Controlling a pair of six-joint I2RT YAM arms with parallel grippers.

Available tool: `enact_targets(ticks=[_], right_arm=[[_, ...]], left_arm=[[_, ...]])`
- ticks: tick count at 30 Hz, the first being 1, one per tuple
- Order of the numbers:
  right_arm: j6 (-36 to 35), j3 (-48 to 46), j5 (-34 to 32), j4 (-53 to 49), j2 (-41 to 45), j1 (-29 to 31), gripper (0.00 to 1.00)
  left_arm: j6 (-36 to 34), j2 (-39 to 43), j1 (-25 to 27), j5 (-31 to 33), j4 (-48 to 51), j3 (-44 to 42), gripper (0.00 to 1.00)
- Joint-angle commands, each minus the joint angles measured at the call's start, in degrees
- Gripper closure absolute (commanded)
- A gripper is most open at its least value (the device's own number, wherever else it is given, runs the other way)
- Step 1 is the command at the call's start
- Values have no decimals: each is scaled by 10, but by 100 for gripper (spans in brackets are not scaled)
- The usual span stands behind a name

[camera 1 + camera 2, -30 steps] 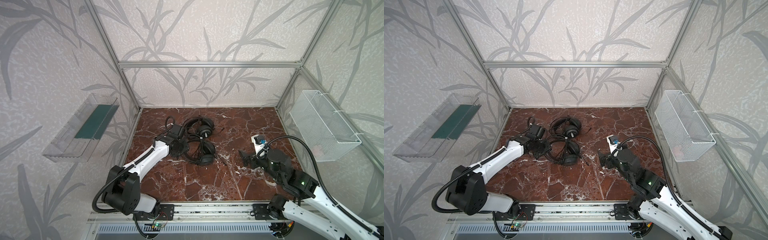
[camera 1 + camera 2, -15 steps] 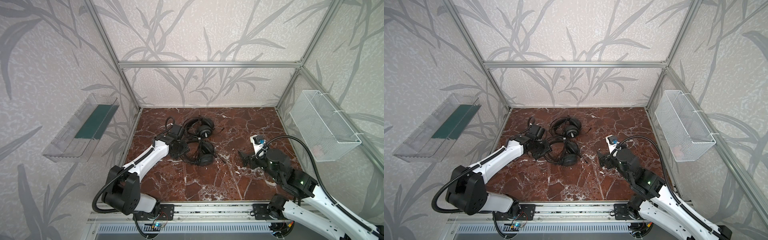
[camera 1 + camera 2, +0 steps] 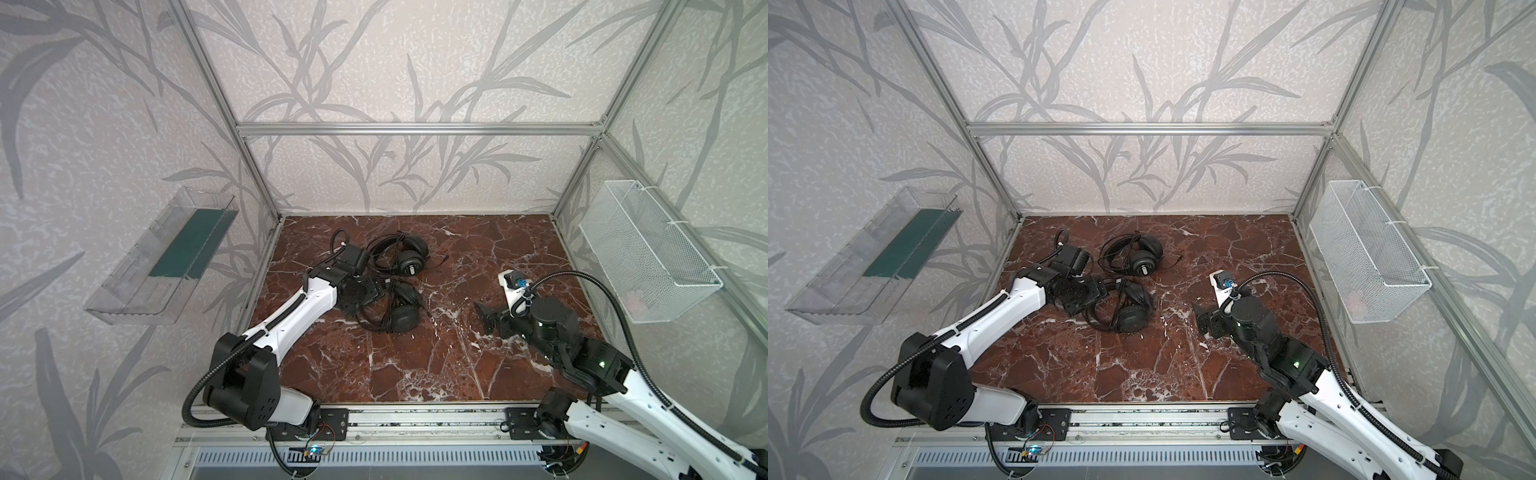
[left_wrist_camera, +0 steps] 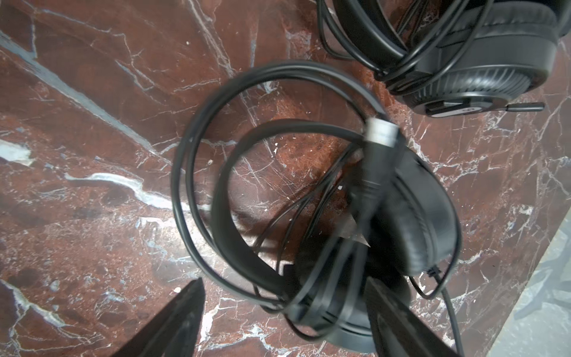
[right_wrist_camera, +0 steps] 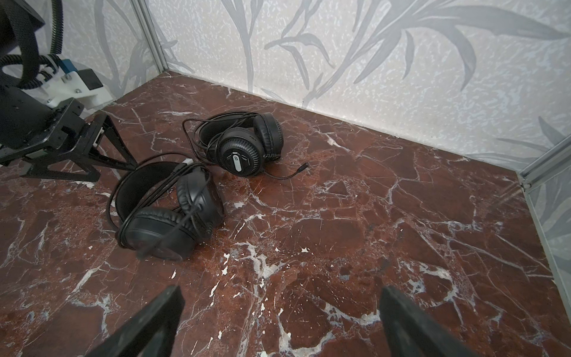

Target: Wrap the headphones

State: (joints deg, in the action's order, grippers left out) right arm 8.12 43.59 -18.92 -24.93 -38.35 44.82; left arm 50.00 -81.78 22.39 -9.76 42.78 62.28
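Right at the tips of the left gripper point(image 5: 116, 173), jaws spread wide and clasping nothing: the smooth-cupped headset point(image 5: 167, 216), black, thin double-wire headband, padded round cups, slim cable draped loosely across. Just beyond that gripper, the ridged-cupped headset point(image 5: 244, 148), black, pale strip on the cup, cable coiled round its band. Beneath both, glossy red-brown marble tabletop point(image 3: 415, 365) veined white. Well apart from the left gripper, the right gripper point(image 5: 281, 290), jaws likewise wide, empty.

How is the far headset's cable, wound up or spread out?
Mostly wound up. In the right wrist view the cable loops in coils around the far headset, and only the short microphone boom sticks out.
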Motion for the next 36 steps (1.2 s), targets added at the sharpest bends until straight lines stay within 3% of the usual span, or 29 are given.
enact_targets(ticks=[1,2,3,6,14,18,23,26,31,36], right_arm=[[-2,3,5,6,-1,-3,1],[-3,3,5,6,-1,-3,1],[-3,3,6,5,-1,-3,1],[-4,2,-2,9,-5,-3,1],[-31,10,-24,31,-32,-10,1],[-48,-5,-57,70,-32,-26,1],[-44,-11,-49,110,-31,-78,1],[-36,-12,-19,133,-41,-139,1],[23,-3,40,146,-93,-259,1],[23,-12,18,193,-126,-276,1]], left_arm=[[-3,15,0,0,27,18,16],[-4,15,0,-1,31,21,12],[-7,14,-1,-1,35,25,1],[-32,18,-4,18,61,58,1],[-131,41,-45,199,22,125,1],[-103,22,-112,188,6,145,1],[-144,66,-125,259,-158,52,1],[-172,94,-147,301,-225,-14,1],[-264,159,-179,368,-415,-193,1],[-316,190,-192,385,-530,-298,1]])
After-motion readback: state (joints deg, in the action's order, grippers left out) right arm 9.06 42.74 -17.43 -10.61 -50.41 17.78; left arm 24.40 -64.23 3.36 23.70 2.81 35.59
